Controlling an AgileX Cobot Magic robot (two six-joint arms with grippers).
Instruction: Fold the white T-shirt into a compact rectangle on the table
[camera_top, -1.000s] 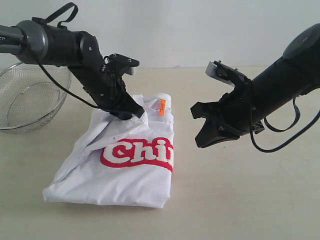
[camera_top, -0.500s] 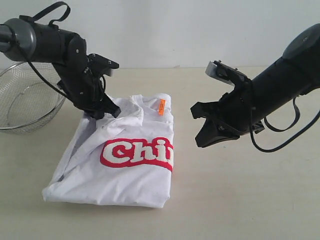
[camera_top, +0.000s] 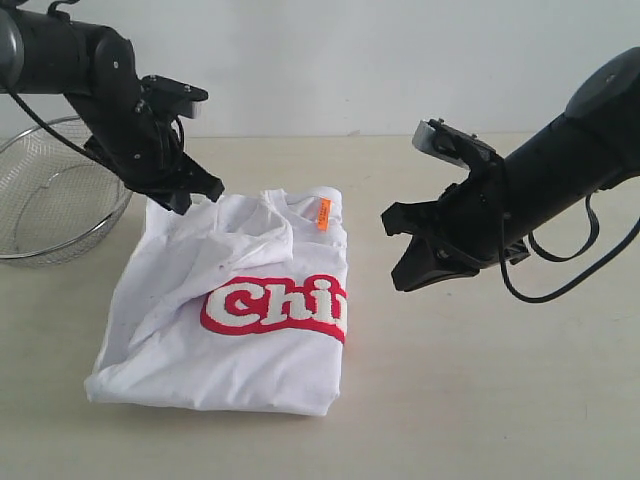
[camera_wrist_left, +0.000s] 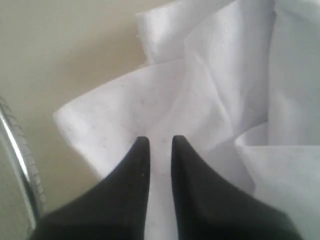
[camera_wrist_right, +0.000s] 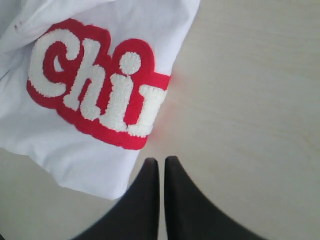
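Though it's folded, white T-shirt (camera_top: 230, 360) rumpled, red lettering (camera_top: 275, 305) up

The T-shirt (camera_top: 230, 330) lies folded on the tabletop (camera_top: 480, 400), left of the middle, with its tag (camera_top: 323, 213) at the far edge. A wire bowl (camera_top: 50, 210) sits on the tabletop at the far left, behind and to the left of the T-shirt, apart from it. The left fingers (camera_wrist_left: 142, 160) are at the T-shirt's far-left corner, between the bowl and the rest of the cloth. The right fingers (camera_wrist_right: 150, 175) hang over the tabletop just beside the T-shirt's right edge.
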